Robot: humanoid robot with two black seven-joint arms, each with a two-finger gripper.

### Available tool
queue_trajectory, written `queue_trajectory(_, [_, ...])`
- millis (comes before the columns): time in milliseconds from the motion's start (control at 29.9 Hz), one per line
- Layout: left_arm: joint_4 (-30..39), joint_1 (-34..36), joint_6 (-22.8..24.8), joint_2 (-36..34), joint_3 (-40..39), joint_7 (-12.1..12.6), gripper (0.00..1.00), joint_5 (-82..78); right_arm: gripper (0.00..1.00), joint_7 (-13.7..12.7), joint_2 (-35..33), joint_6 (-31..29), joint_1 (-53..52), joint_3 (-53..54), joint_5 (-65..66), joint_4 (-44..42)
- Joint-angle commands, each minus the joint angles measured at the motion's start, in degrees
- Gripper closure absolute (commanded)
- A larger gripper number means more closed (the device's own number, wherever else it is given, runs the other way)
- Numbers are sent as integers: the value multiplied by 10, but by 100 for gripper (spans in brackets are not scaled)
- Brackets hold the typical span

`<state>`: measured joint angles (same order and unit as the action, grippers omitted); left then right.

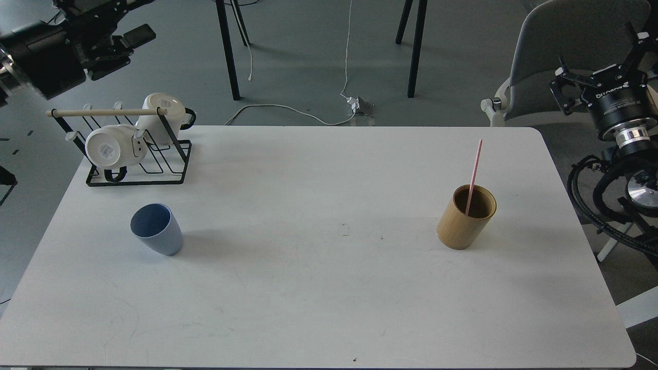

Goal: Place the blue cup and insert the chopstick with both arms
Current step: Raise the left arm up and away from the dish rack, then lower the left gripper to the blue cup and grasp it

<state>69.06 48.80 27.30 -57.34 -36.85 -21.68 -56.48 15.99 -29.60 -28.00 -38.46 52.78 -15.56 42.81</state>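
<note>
The blue cup [156, 228] stands upright on the left part of the white table [329, 298], with nothing near it. The pink chopstick [475, 164] leans inside a tan bamboo holder [466, 217] on the right part of the table. My left gripper [131, 23] is far up at the top left, beyond the table's back edge, dark and partly cut by the frame; its fingers look spread and empty. My right gripper [596, 51] hangs off the table's right side in front of a grey chair, open and empty.
A black wire rack [139, 164] with a wooden rod and two white mugs [110, 146] stands at the table's back left corner. A grey chair [560, 56] is at the back right. Cables and chair legs lie on the floor behind.
</note>
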Motion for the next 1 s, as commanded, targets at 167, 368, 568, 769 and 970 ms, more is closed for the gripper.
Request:
queue_trajectory(167, [6,-37,-75,-38,35,-43,12,-344,1,-1,-3,0,4,16,0,-15])
queue_trajectory(368, [-11,-69,-128,-53,92,-63,15,-423,1,-1,-3,0,13,15,0,-33])
queue_trajectory(568, [-17,-85,-188,-52,183,-63,23,-465,1,-1,-3,0,15,16,0,-33])
queue_trajectory(769, [-54,-86,-218,-37,237,-63,33,-471,1,-1,2,0,15,15,1,-33])
queue_trajectory(970, [-124,-86,-247,1,272,-63,45,-483,1,-1,-3,0,15,15,0,-33])
